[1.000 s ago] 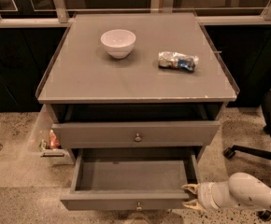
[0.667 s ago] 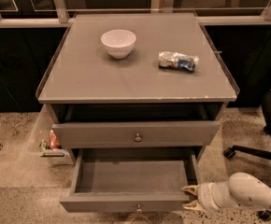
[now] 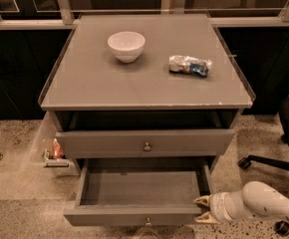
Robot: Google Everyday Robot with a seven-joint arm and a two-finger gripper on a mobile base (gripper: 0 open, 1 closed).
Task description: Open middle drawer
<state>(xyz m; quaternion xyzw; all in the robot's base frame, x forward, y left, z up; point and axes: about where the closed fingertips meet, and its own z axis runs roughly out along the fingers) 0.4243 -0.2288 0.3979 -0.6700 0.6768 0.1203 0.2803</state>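
Note:
The middle drawer point(image 3: 134, 214) is the lower of the two grey fronts in view. It stands pulled well out, its empty inside visible, with a small round knob point(image 3: 147, 221) at the centre of its front. My gripper point(image 3: 202, 209) is at the drawer's right front corner, on a white arm coming in from the lower right. Its two yellowish fingertips point(image 3: 200, 200) are spread apart, open and holding nothing. The thinner drawer above point(image 3: 109, 144) sits nearly shut. Anything lower is out of view.
On the cabinet top point(image 3: 84, 83) stand a white bowl point(image 3: 126, 45) and a crinkled snack bag point(image 3: 189, 65). An office chair base with castors point(image 3: 269, 163) is on the floor at right. A small rack point(image 3: 55, 156) stands at the cabinet's left foot.

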